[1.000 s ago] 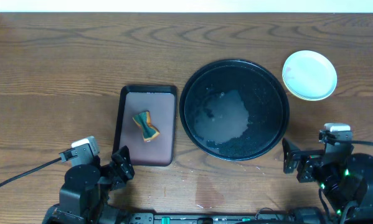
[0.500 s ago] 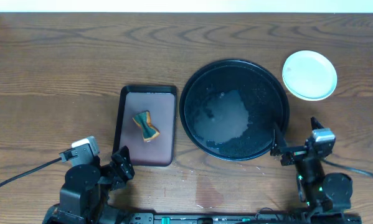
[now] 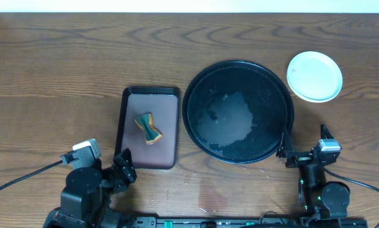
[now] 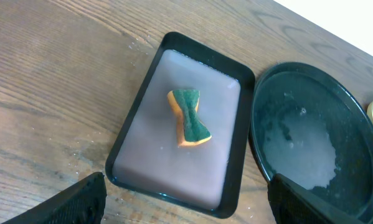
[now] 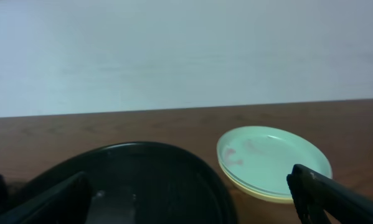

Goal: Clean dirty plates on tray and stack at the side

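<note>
The plates (image 3: 314, 76) sit stacked on the bare wood of the bench (image 3: 62, 63) at its far right, just beside the far right rim of the black tray (image 3: 188, 104), with only a thin strip of wood between them in the overhead view. The right wrist view shows the top plate as pale mint with faint reddish marks on its left part, and a pale yellow rim under it; how many plates are in the stack cannot be counted for sure. The round tray lies in the middle of the bench, glossy and speckled with droplets, with a cloudy wet patch across its middle. To its left, close but not touching, lies a smaller rectangular tray (image 3: 131, 101) with a black rim and a maroon floor under a pale film. A sponge (image 3: 149, 128), green on top and orange below, pinched at the waist like a bow tie, lies near the middle of that tray. The left claw (image 4: 187, 186) is held up high at the near left edge of the bench, its fingers spread wide and holding nothing, just short of the near end of the small tray. The right claw (image 3: 303, 147) is at the near right, beside the near right rim of the black tray, fingers also spread wide and empty, well apart from the plates.
</note>
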{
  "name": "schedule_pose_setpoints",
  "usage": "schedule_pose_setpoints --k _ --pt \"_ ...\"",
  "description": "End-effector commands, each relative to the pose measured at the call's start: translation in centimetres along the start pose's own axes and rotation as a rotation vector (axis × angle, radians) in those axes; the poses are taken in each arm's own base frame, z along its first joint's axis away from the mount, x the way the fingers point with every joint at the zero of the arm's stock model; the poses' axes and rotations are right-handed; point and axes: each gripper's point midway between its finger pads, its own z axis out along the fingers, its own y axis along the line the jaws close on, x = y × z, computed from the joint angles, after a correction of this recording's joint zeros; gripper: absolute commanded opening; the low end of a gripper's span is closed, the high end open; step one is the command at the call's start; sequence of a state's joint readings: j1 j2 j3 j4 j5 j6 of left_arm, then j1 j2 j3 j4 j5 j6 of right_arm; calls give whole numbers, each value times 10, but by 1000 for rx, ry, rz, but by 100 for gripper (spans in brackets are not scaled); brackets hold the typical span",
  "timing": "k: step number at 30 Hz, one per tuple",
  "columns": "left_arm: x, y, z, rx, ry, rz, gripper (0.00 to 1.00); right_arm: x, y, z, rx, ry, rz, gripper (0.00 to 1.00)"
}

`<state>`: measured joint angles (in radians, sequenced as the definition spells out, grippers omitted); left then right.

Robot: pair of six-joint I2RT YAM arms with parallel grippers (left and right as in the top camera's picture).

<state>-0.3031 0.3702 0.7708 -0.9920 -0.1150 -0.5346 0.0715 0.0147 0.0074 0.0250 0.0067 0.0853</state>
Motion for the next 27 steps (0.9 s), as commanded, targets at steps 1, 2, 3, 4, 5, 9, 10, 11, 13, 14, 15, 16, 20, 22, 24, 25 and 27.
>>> schedule_pose_setpoints --k 1,2,3,4,5,9,10,11,13,14,15,16,20,22,24,25,27 --pt "-1 3 0 -12 -10 0 84 11 -16 -1 86 42 -18 99" --pt "-1 3 0 -12 -10 0 84 22 -18 -2 99 85 -21 99" --pt "-1 3 0 -12 -10 0 84 20 -18 -2 95 80 -40 99" --pt "-1 3 0 -12 -10 0 84 20 -18 -2 94 81 -50 99" --pt "-1 3 0 -12 -10 0 84 21 -18 -2 94 83 -62 99" --pt "-1 3 0 -12 -10 0 84 20 -17 -2 88 81 -63 99" --pt "-1 3 0 -12 -10 0 84 20 -17 -2 88 81 -63 99" --pt "-1 3 0 -12 -10 0 84 20 -17 -2 88 81 -63 99" --pt "-1 3 0 -12 -10 0 84 20 -17 -2 88 81 -63 99" --pt "-1 3 0 -12 -10 0 84 20 -17 -2 88 81 -63 99" --pt "-1 3 0 -12 -10 0 84 20 -17 -2 88 81 -63 99" --pt "-1 3 0 -12 -10 0 84 20 -17 -2 88 81 -63 99" --pt "-1 3 0 -12 -10 0 84 20 -17 -2 88 81 -63 99" --pt "-1 3 0 -12 -10 0 84 20 -17 -2 87 81 -63 99" --pt "-1 3 0 -12 -10 0 84 20 -17 -2 88 81 -63 99" --pt "-1 3 0 -12 -10 0 84 20 -17 -2 87 81 -63 99" --pt "-1 3 0 -12 -10 0 84 20 -17 -2 87 81 -63 99"
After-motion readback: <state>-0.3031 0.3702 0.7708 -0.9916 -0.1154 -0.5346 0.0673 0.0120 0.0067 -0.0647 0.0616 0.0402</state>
